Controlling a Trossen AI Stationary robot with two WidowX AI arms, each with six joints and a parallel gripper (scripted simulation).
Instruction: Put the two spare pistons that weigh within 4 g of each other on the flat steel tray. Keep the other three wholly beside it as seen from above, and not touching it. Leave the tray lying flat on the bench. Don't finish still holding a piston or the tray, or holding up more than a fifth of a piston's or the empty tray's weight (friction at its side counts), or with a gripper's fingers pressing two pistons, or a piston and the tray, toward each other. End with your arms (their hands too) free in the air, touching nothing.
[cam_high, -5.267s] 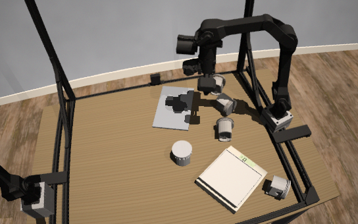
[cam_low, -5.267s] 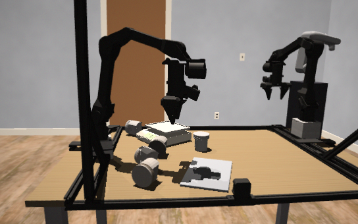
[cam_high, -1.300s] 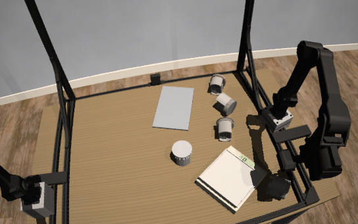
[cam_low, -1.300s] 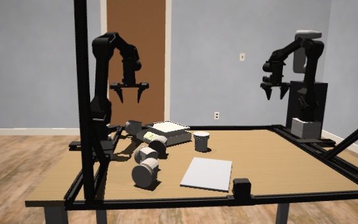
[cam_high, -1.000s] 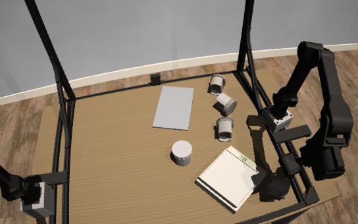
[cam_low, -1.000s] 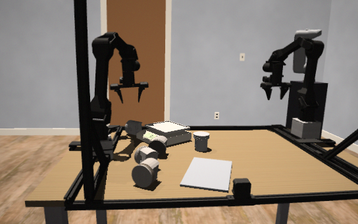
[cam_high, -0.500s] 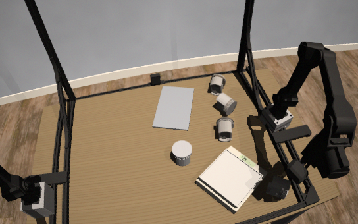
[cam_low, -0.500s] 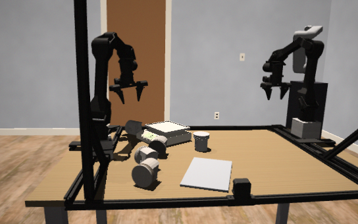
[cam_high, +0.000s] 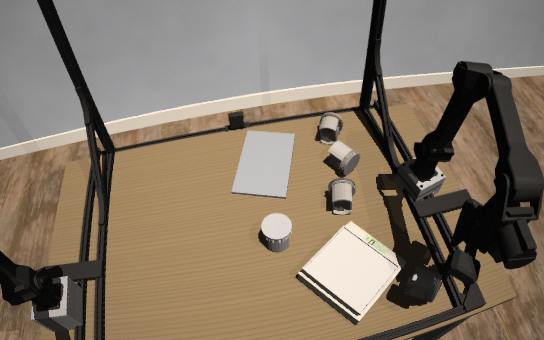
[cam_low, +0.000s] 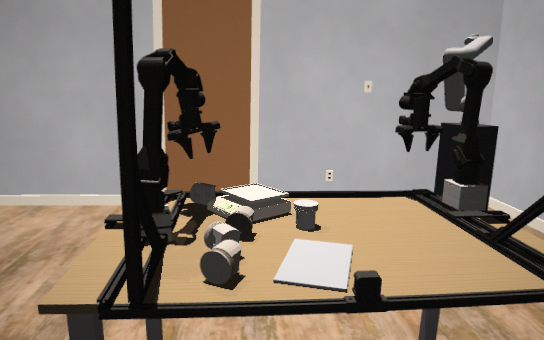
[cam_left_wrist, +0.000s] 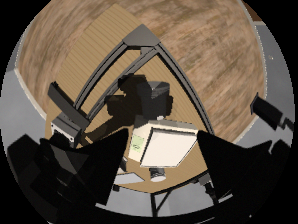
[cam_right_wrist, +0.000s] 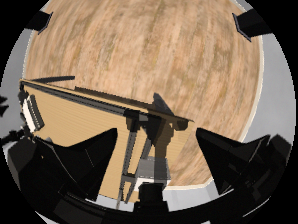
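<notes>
The flat tray (cam_high: 263, 162) (cam_low: 315, 265) lies bare on the bench. One piston (cam_high: 276, 230) (cam_low: 306, 215) (cam_left_wrist: 157, 176) stands upright between tray and scale. Three pistons lie on their sides beside the tray: one (cam_high: 330, 127) (cam_low: 220, 262) at the bench edge, a middle one (cam_high: 344, 157) (cam_low: 222, 235) and another (cam_high: 342, 196) (cam_low: 241, 220) nearer the scale. A fifth, shadowed piston (cam_high: 422, 285) (cam_low: 202, 193) (cam_left_wrist: 157, 100) is beside the scale. My left gripper (cam_low: 200, 154) (cam_left_wrist: 164, 133) is open and empty, high above the bench. My right gripper (cam_low: 419, 150) (cam_right_wrist: 158, 132) is open and empty in the air.
The scale (cam_high: 350, 270) (cam_low: 255, 192) (cam_left_wrist: 167, 147) bears nothing; its small display (cam_high: 372, 242) is too blurred to read surely. Black frame rails edge the bench, with uprights at its corners. A small black block (cam_high: 236, 120) (cam_low: 367, 285) sits on the rail near the tray.
</notes>
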